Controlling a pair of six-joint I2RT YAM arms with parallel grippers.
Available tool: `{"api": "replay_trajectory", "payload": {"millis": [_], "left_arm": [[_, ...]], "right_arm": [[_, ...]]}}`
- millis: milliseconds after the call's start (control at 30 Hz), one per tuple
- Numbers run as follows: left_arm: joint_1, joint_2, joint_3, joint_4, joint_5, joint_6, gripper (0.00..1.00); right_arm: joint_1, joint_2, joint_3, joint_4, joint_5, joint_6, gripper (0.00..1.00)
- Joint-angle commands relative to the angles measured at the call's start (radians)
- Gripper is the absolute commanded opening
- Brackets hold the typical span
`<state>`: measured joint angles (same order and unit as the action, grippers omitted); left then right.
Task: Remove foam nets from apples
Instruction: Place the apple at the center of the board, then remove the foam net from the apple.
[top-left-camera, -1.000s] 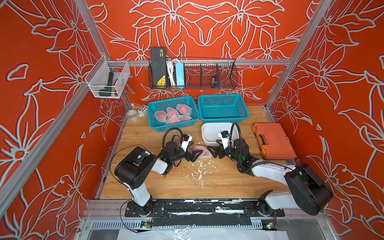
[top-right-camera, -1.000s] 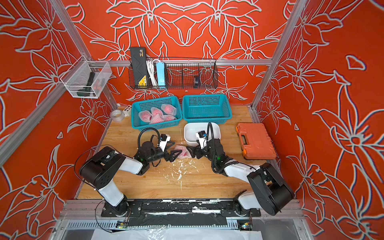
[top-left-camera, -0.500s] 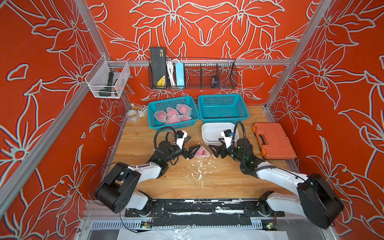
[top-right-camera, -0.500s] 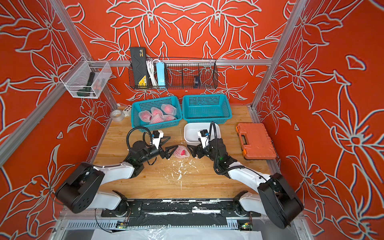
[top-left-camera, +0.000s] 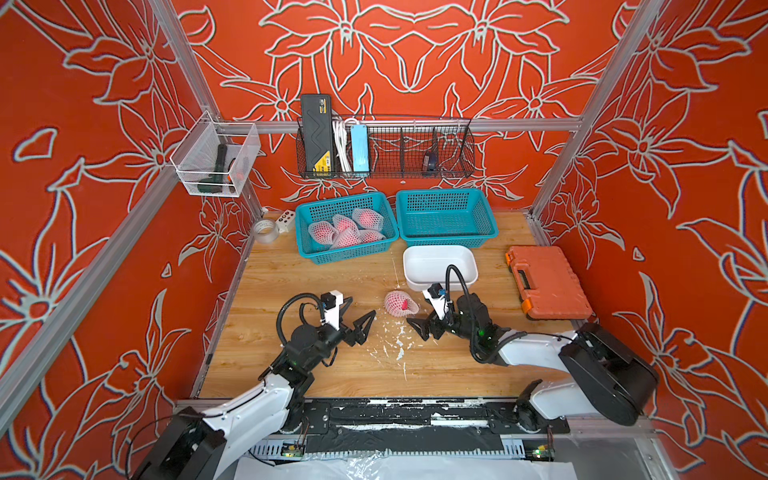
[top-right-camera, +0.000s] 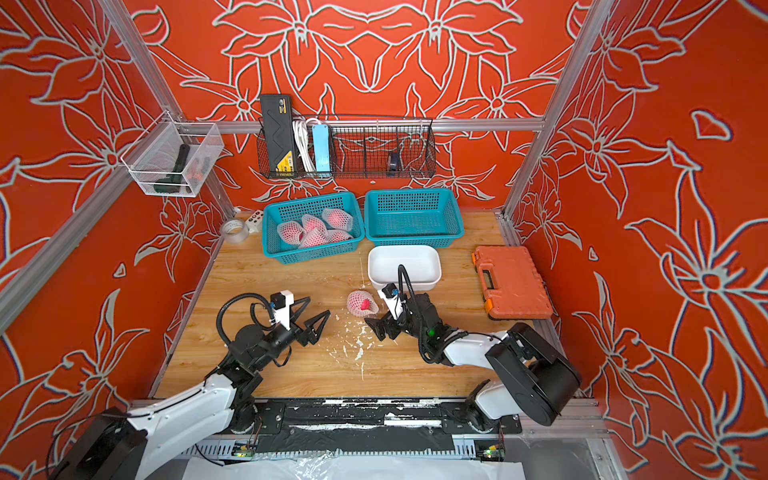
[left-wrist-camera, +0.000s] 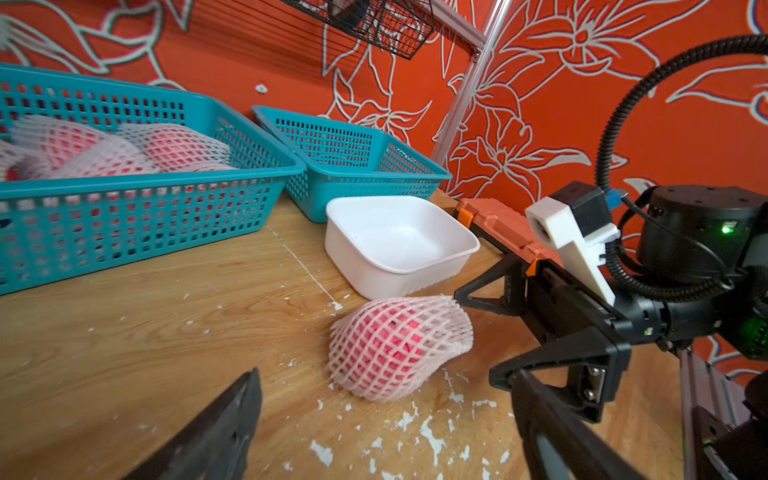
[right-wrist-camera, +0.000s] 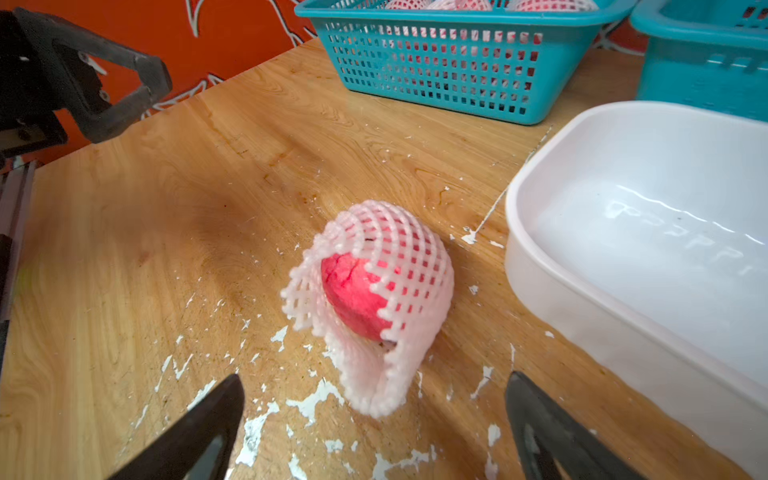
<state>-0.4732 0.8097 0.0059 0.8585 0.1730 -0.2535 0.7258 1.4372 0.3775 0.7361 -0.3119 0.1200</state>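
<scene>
Underneath, flake-strewn wooden tabletop (top-left-camera: 311, 291) amid orange floral walls (top-left-camera: 415, 50); left fingers (left-wrist-camera: 224, 428) and right fingers (right-wrist-camera: 548, 432) wide, empty.

Bright, even light fills both top views; shadows on the table (top-left-camera: 374, 361) are faint and soft. In the right wrist view glare streaks the white tray (right-wrist-camera: 665, 224) and a dim shadow lies beside the foam net (right-wrist-camera: 415, 249). In the left wrist view the teal basket (left-wrist-camera: 124, 208) is clearly visible.
</scene>
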Motion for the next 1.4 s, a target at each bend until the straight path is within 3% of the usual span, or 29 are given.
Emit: {"api": "replay_trajectory", "payload": {"millis": [0, 200, 367, 767, 1000, 1067, 1233, 1367], "left_arm": [[-0.005, -0.048, -0.017, -0.030, -0.055, 0.009, 0.92], [-0.004, -0.019, -0.015, 0.001, -0.022, 0.017, 0.92], [-0.003, 0.007, -0.010, 0.014, -0.005, 0.025, 0.92], [-0.002, 0.010, 0.017, -0.024, -0.002, 0.053, 0.92], [0.001, 0.057, 0.062, -0.032, -0.001, 0.068, 0.93], [0.001, 0.079, 0.086, -0.040, -0.004, 0.066, 0.92], [0.007, 0.131, 0.132, -0.049, -0.014, 0.043, 0.92], [0.023, 0.170, 0.179, -0.098, -0.037, 0.009, 0.92]], "right_arm": [[0.023, 0.043, 0.035, 0.079, 0.011, -0.046, 0.98], [0.056, 0.139, 0.094, 0.098, 0.109, -0.052, 0.98], [0.058, 0.205, 0.154, 0.108, 0.093, -0.058, 0.91], [0.059, 0.194, 0.194, 0.078, 0.040, -0.074, 0.37], [0.058, 0.185, 0.237, -0.004, 0.018, -0.084, 0.14], [0.059, 0.168, 0.251, -0.028, 0.008, -0.073, 0.11], [0.059, 0.089, 0.333, -0.218, 0.025, -0.031, 0.00], [0.060, 0.051, 0.501, -0.583, 0.033, -0.025, 0.00]]}}
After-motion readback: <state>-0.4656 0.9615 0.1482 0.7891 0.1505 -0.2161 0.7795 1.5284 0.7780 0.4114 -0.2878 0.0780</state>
